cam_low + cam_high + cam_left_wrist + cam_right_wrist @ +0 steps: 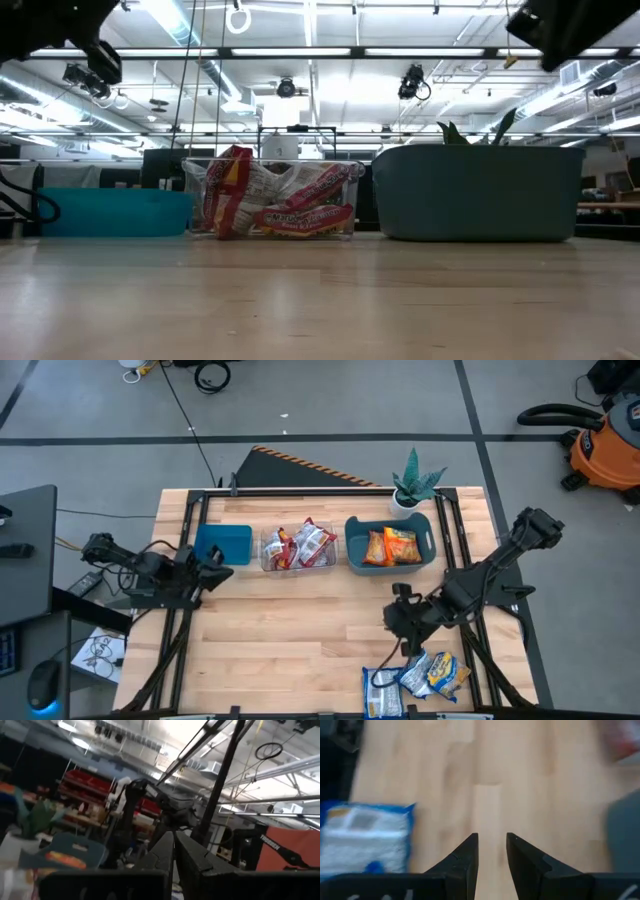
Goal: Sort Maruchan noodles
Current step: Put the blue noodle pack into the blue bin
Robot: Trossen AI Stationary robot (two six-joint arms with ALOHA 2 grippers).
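Red-and-silver noodle packets (300,545) stand in a clear tub (268,560), also seen in the low view (285,205). Orange packets (392,545) lie in a grey-blue bin (355,550). Blue-and-yellow packets (418,678) lie flat on the table near its near right edge. My right gripper (400,628) hovers open just beyond them, over bare wood (492,845); one blue packet (365,837) shows beside it. My left gripper (215,565) is shut (174,852) and waits raised by the small blue bin (223,543).
The three containers stand in a row along the far half of the table. A potted plant (415,485) stands at the far right corner behind the grey-blue bin (478,192). Bare wood (290,630) spreads across the middle and near left.
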